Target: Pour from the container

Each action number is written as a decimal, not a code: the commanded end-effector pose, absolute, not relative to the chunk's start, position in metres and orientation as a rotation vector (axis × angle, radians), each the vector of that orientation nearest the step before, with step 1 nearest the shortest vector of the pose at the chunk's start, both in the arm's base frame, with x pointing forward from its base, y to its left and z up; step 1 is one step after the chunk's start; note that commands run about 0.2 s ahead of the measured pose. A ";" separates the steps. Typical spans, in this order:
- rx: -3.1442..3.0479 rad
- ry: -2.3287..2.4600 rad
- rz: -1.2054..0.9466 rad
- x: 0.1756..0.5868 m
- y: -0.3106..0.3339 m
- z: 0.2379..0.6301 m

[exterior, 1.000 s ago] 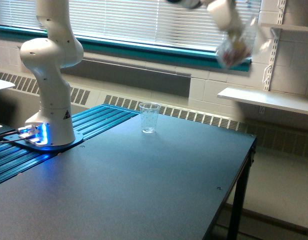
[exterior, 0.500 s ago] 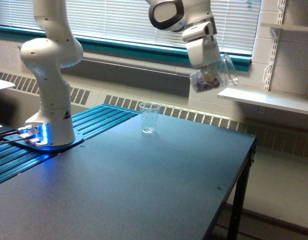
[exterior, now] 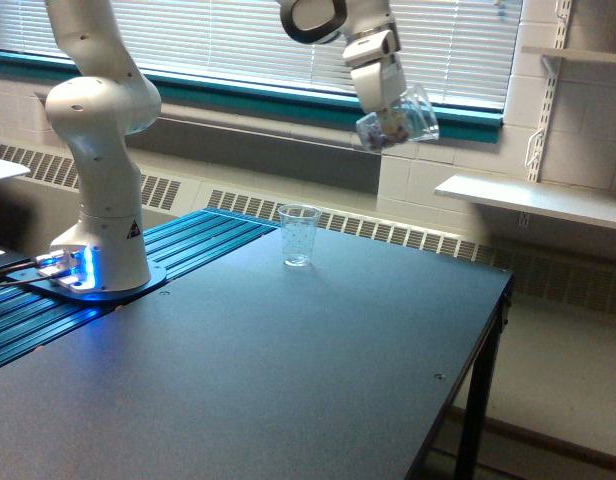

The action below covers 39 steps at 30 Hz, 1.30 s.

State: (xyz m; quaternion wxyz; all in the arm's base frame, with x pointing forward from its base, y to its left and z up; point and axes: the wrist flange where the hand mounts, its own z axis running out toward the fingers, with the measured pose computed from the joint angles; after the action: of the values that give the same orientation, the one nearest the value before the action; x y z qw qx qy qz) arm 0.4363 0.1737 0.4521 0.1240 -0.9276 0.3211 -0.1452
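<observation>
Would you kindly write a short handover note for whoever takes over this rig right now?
Gripper: jaws shut on the mug, held high in the air and tilted.
Mug: reddish-brown bits show inside; it sits up and toward the exterior view's right of the plastic cup, not above it.
Plastic cup: upright on the table, looks empty.
Done: mug is held aloft.
Left: bring the mug over the cup, then pour.

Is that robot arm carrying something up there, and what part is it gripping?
Yes, the gripper holds a small clear mug with reddish-brown bits inside, tilted, high above the table. The grip seems to be at the mug's upper part, but the exact spot cannot be told.
</observation>
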 end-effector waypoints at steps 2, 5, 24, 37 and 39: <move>-2.675 0.996 -0.333 0.390 0.204 0.442; -2.686 0.975 -0.303 0.366 0.217 0.439; -2.691 0.956 -0.084 0.263 0.243 0.432; -2.763 0.931 0.058 0.224 0.246 0.411; -2.775 0.924 0.074 0.218 0.247 0.407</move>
State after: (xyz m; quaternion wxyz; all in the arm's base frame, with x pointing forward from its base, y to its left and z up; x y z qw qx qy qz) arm 0.2337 0.2427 0.4159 0.1199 -0.9406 0.3174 0.0096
